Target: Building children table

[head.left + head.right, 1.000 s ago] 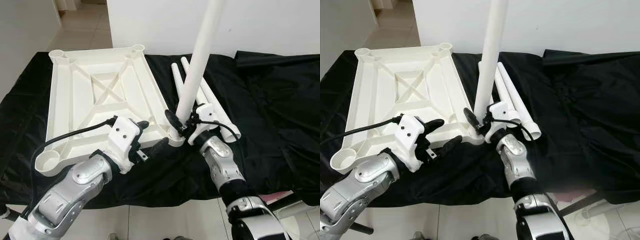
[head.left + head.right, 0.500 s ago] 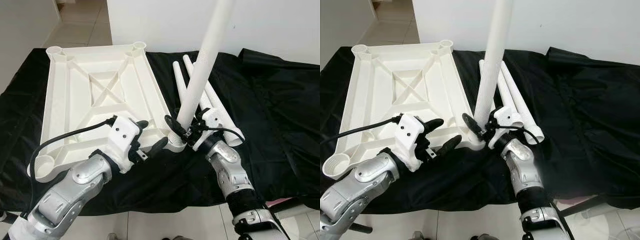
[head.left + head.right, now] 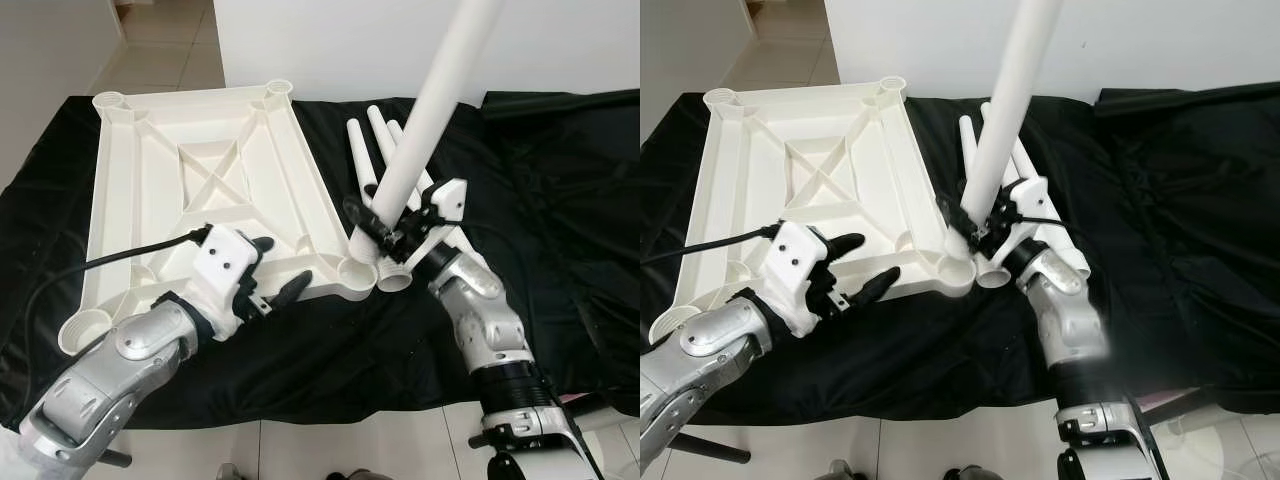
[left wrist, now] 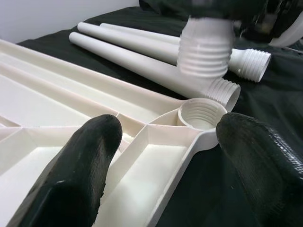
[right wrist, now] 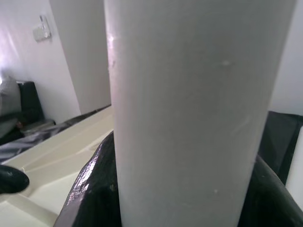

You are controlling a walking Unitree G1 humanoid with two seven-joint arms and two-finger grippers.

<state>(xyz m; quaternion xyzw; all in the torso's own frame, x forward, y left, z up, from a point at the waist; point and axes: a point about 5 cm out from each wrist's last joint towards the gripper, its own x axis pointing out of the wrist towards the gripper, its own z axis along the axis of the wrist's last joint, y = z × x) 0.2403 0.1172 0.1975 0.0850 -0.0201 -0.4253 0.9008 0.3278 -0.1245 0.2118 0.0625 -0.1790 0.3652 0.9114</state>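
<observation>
A white table top (image 3: pixel 200 180) lies upside down on the black cloth, with a threaded socket (image 4: pixel 201 113) at its near right corner. My right gripper (image 3: pixel 385 228) is shut on a long white leg (image 3: pixel 420 130), which leans up and to the right. The leg's threaded end (image 4: pixel 206 47) hangs just above that socket. My left gripper (image 3: pixel 280 265) is open at the table top's near edge, its fingers (image 4: pixel 75 170) straddling the rib beside the socket. Three more legs (image 3: pixel 365 150) lie on the cloth behind the held one.
The black cloth (image 3: pixel 560 220) covers the whole work surface, with bare room on the right. A white wall stands behind, and tiled floor (image 3: pixel 330 450) shows past the near edge. A black cable (image 3: pixel 120 262) runs from my left wrist over the table top.
The held leg now leans further to the right, and its lower end sits over the corner socket. My left gripper has drawn back a little to the left along the near edge.
</observation>
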